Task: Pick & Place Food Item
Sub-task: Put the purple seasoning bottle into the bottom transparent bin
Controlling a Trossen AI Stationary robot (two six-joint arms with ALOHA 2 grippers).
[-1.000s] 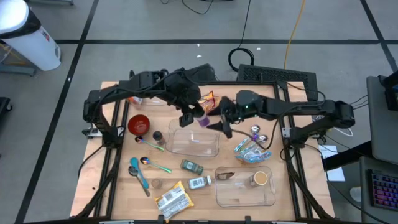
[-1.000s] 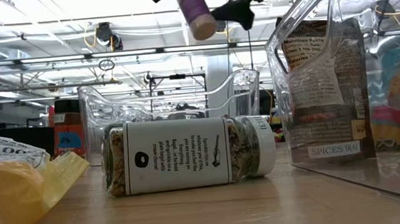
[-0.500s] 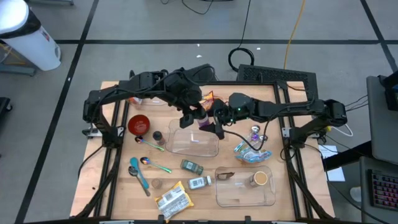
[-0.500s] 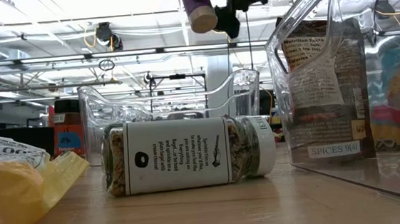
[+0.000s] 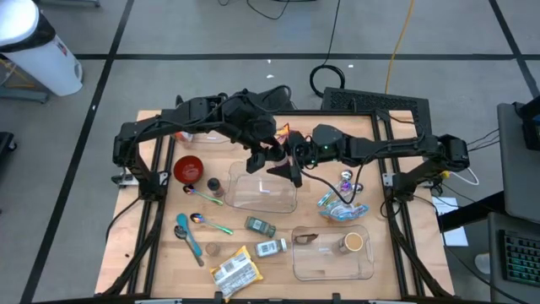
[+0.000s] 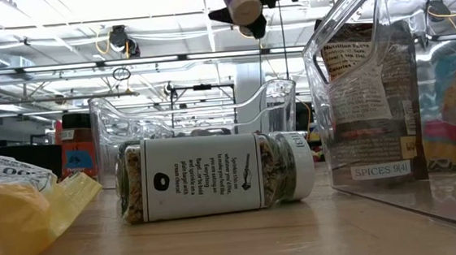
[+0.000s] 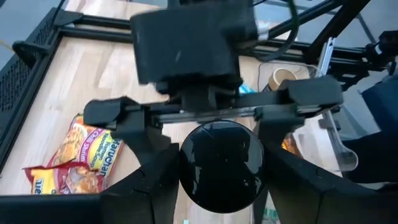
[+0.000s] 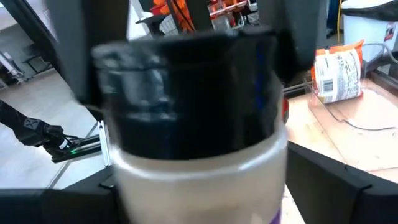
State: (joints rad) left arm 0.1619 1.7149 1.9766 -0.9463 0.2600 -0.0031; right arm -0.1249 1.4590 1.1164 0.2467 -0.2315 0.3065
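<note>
A spice jar (image 5: 273, 158) with a black lid (image 7: 221, 165), a pale body (image 8: 199, 174) and a purple label hangs high over the far edge of the middle clear bin (image 5: 263, 192). My left gripper (image 5: 267, 154) is shut on it. My right gripper (image 5: 288, 165) stands open right beside it, facing the jar from the table's right. Its fingers (image 7: 121, 115) are spread on either side of the jar without touching it. In the low view the jar (image 6: 238, 0) shows tilted at the top edge. My left gripper pinches the jar's upper end, at the black lid's sides (image 7: 185, 171), between its two fingers (image 7: 152, 183). The fingers come slanting down from the table's left and far side. The jar is lifted clear and tilted, its pale bottom (image 6: 246, 10) swung toward my right gripper.
On the table lie a red bowl (image 5: 187, 169), spoons (image 5: 187, 236), two spice jars (image 5: 260, 225) on their sides, snack packets (image 5: 232, 270), a noodle packet (image 5: 284, 135) and a blue bag (image 5: 342, 207). A second clear bin (image 5: 333, 253) stands near right.
My right gripper has moved toward the table's left, up to the jar, and its fingers now stand around it. My left gripper has tipped in place, so the jar is more tilted, its bottom swung toward my right gripper.
</note>
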